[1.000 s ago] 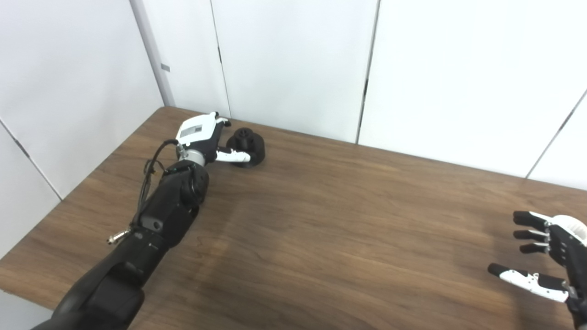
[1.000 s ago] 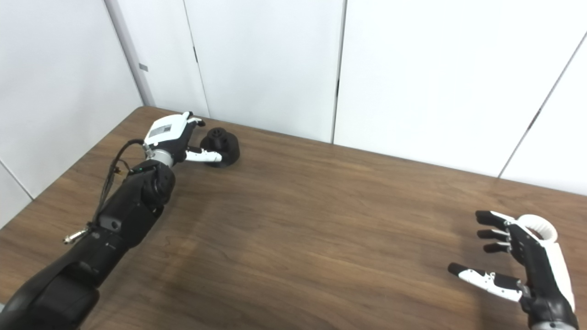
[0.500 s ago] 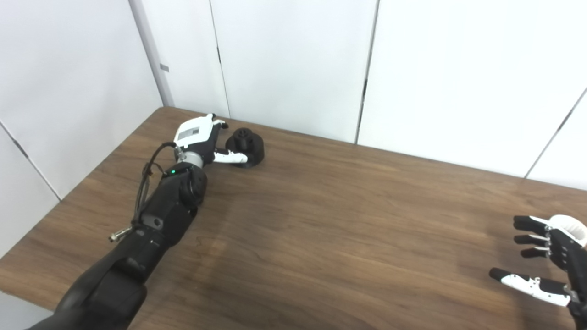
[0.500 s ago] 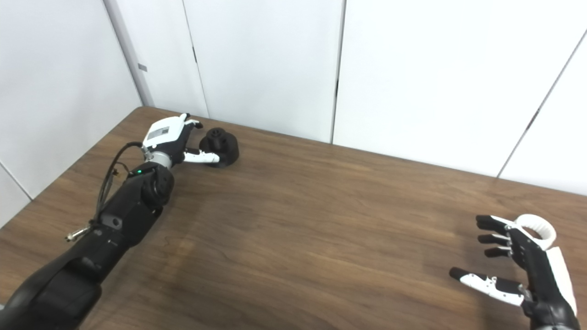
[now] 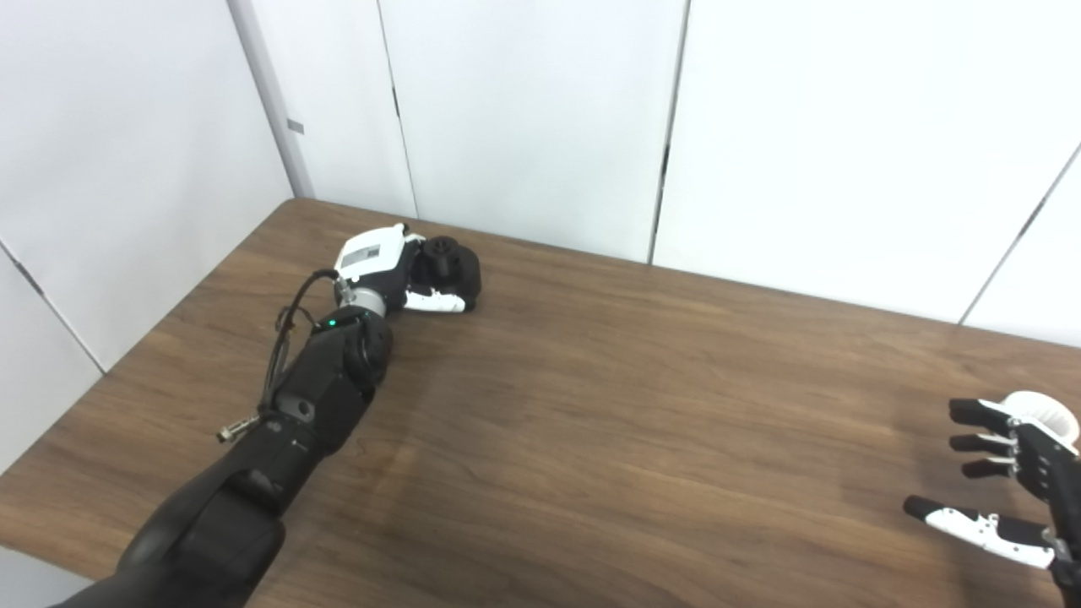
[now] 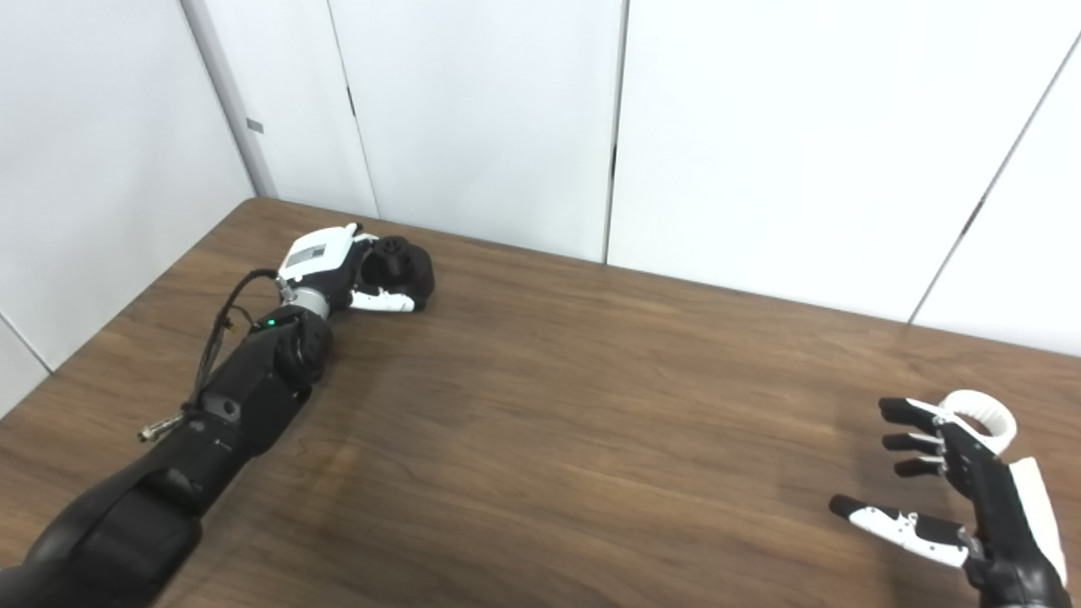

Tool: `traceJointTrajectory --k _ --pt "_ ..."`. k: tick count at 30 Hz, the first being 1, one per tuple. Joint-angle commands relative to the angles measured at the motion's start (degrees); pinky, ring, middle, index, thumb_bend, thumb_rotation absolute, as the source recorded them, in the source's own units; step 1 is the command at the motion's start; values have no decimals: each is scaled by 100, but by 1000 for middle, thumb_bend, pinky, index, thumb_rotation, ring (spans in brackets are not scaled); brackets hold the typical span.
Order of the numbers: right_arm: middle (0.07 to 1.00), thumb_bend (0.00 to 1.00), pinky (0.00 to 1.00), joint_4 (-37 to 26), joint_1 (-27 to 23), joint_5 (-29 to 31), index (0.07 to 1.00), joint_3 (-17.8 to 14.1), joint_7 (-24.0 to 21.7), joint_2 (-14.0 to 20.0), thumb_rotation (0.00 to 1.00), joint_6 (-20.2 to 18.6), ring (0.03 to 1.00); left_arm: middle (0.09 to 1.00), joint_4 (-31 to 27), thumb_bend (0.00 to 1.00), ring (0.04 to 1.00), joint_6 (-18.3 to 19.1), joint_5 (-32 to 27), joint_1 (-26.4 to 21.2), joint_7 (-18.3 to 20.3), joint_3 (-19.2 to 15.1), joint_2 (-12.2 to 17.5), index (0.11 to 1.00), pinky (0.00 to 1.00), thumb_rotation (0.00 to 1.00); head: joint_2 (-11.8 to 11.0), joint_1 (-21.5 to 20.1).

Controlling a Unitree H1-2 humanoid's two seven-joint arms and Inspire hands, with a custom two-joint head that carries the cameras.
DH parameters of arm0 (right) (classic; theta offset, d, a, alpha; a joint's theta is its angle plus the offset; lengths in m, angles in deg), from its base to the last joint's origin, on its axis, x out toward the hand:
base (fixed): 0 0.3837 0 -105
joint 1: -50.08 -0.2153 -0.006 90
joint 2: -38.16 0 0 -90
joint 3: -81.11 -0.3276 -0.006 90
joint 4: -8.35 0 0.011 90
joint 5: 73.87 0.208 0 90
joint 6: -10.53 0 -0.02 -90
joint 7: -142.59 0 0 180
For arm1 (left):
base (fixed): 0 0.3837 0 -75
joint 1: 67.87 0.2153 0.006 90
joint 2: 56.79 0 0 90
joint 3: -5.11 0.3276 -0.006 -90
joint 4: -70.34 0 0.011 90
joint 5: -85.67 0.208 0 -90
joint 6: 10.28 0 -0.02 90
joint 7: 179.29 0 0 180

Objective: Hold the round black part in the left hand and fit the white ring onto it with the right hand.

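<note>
While the left hand [image 5: 384, 270] reaches far up toward the table's back left corner, its fingers and white thumb [image 5: 435, 301] are wrapped around the round black part [image 5: 452, 266], which looks tilted toward the palm; whether it has cleared the wood I cannot tell. That grip sits near the far edge of the table [image 5: 591, 439], just short of the white wall panels [image 5: 532, 118], so there is little room behind it and plenty of bare wood in front and to the right. Over at the near right corner, the right hand [image 6: 971, 485] hovers low with its fingers spread apart and the thumb held out below them, holding nothing. The white ring [image 6: 980, 409] lies flat on the table just behind those fingers, partly hidden by them, close to the right border of the view. A wide stretch of brown tabletop lies between the two hands, and the ring and black part are well apart.
</note>
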Motion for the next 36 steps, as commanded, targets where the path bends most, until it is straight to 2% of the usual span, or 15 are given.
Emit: traceJointTrajectory --k 1,6,9,12,15,17,24,28,29,30,32,34,36 --pt "749 730 552 -225 -154 -9 726 -58 74 80 51 149 665 1000 -33 1000 1000 -54 4 -365 -116 4 91 844 1000 579 5 4" --pt "747 733 556 -185 -149 35 727 -83 65 108 85 215 666 1000 -29 1000 1000 -76 -51 -355 -139 43 61 836 1000 588 34 -13" --pt "754 731 560 -295 -133 47 728 -95 23 106 85 56 671 1000 -12 1000 1000 -136 -143 -333 -289 -32 2 790 1000 520 43 -8" --pt "755 725 564 -341 -118 28 727 -92 13 108 83 29 675 999 45 983 1000 -170 -171 -336 -498 -95 -53 725 1000 415 62 -11" --pt "751 718 563 -304 -107 27 728 -90 18 121 85 92 670 937 138 909 988 -306 -178 -331 -935 -156 -107 629 976 278 76 -7" --pt "753 718 566 -280 -108 41 729 -93 12 129 79 118 671 918 190 875 981 -317 -184 -343 -1077 -170 -124 583 968 207 82 2" --pt "752 718 567 -223 -137 66 730 -91 -9 147 65 157 665 911 148 867 983 -369 -232 -302 -1063 -154 -66 566 965 138 105 20" --pt "751 720 566 -179 -151 91 728 -97 -14 161 73 189 658 899 201 905 971 -548 -318 -269 -1075 -160 -50 538 943 112 114 17" --pt "749 720 565 -175 -151 92 729 -97 -11 163 72 197 656 897 193 680 973 -587 -332 -254 -1050 -154 -44 508 942 86 114 17" --pt "747 721 564 -174 -151 87 729 -96 -9 168 71 205 656 894 188 604 973 -634 -347 -239 -1027 -149 -40 498 941 77 116 13" --pt "746 722 561 -181 -152 69 730 -94 -6 174 72 195 657 887 200 545 972 -768 -407 -211 -990 -157 -39 490 939 71 116 11" --pt "748 722 562 -198 -156 73 729 -99 -13 170 78 137 659 888 222 528 974 -949 -457 -177 -975 -141 -34 488 953 68 115 6" --pt "754 723 563 -207 -161 79 729 -101 -22 172 86 110 660 884 243 525 958 -1146 -503 -133 -998 -122 -40 488 927 67 121 4"
